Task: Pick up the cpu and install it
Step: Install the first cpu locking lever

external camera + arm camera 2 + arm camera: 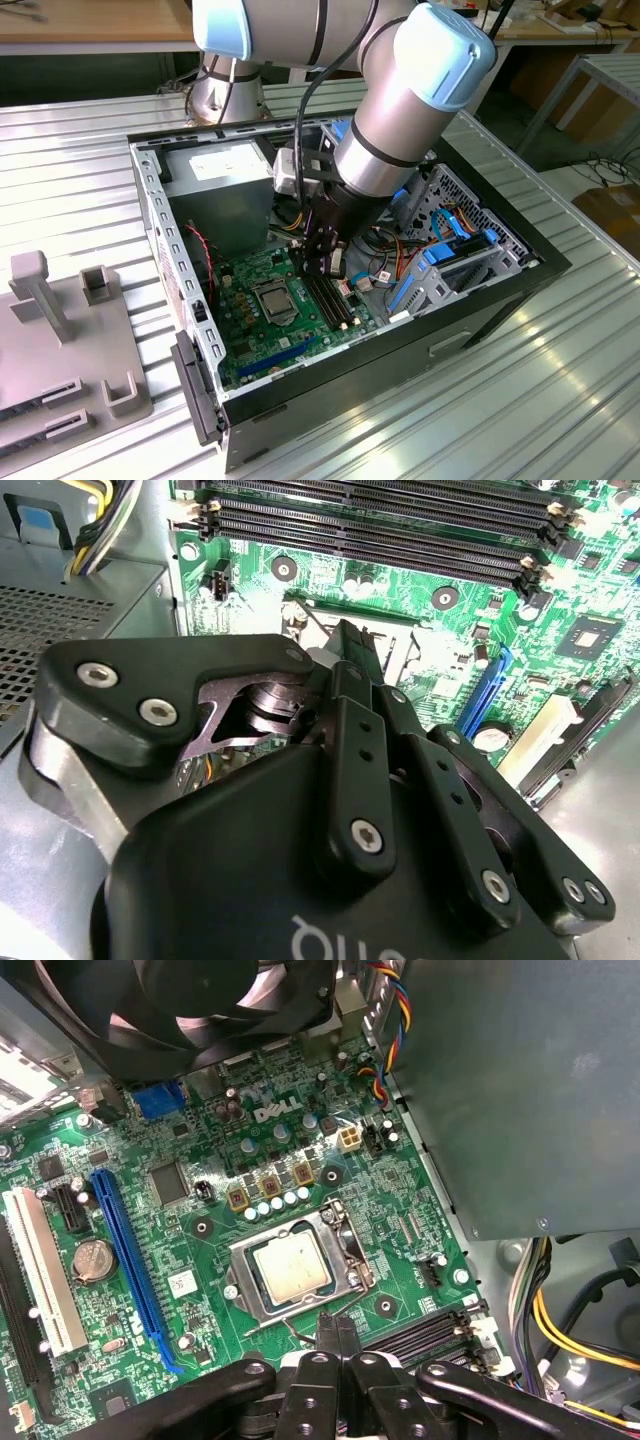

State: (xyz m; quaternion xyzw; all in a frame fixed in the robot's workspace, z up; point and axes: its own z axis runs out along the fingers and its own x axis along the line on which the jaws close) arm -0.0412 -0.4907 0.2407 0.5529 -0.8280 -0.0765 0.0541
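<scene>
The cpu [290, 1265] is a pale silvery square lying flat inside the metal-framed socket [243, 1295] on the green board [200, 1260]. The exterior view shows the cpu [275, 298] near the middle of the board [250, 345]. My gripper [337, 1332] hangs just above the board beside the socket's edge, between the socket and the memory slots [420, 1335]. Its two black fingertips are pressed together with nothing between them. In the exterior view the gripper [325, 265] sits low inside the open computer case. In the second wrist view the gripper [347, 640] covers most of the socket.
The black case walls [500, 300] surround the board. A grey power supply [215, 175] and a black fan [220, 1000] stand close by, with coloured cables [560, 1330] and a drive cage with blue latches [450, 260]. A grey fixture [60, 330] stands at the exterior view's left.
</scene>
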